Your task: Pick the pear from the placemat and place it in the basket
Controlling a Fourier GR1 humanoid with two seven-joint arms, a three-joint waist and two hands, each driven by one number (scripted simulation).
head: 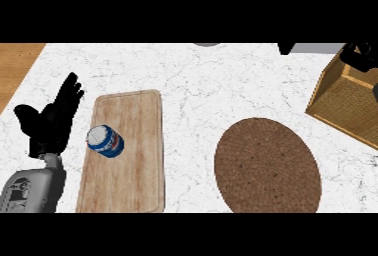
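The brown woven placemat lies on the white marble counter at centre right with nothing on it. No pear shows anywhere. The wicker basket stands at the right edge, partly cut off by the view. Part of my right hand shows as a black shape at the top right, above the basket's far rim; whether it holds anything is hidden. My left hand rests open at the far left, fingers straight and pointing up, beside the cutting board.
A wooden cutting board lies left of centre with a blue and white can on it. Grey objects sit at the counter's far edge. Wooden floor shows past the counter's left edge.
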